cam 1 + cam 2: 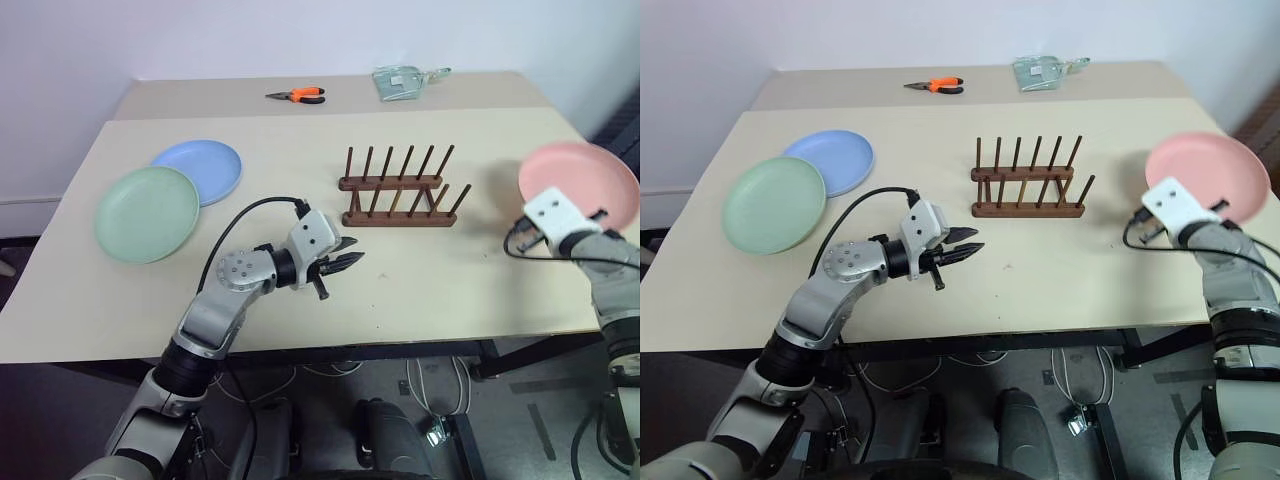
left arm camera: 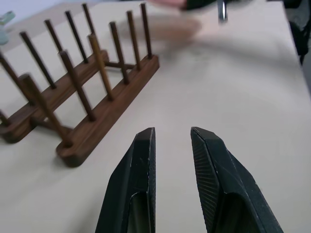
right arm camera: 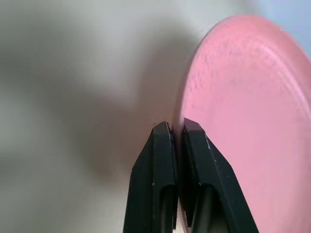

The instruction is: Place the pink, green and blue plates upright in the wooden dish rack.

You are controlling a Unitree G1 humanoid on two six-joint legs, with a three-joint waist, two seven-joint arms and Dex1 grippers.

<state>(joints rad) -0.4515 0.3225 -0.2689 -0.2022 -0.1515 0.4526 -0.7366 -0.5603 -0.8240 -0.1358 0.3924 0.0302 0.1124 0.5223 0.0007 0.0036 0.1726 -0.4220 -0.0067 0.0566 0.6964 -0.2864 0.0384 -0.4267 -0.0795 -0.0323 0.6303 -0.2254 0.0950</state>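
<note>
Two plates, green plate (image 1: 146, 213) and blue plate (image 1: 203, 168), are lying flat at table (image 1: 420, 290) left. Right gripper (image 3: 176, 130) is pinching pink plate (image 1: 580, 185) by its rim, tilted, right of wooden dish rack (image 1: 395, 190). Left gripper (image 2: 171, 138) is hovering narrowly parted, empty, near rack.

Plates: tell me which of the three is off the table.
The pink plate. The right gripper is shut on its rim and holds it tilted up at the table's right end, while the green plate and blue plate lie flat at the left.
</note>
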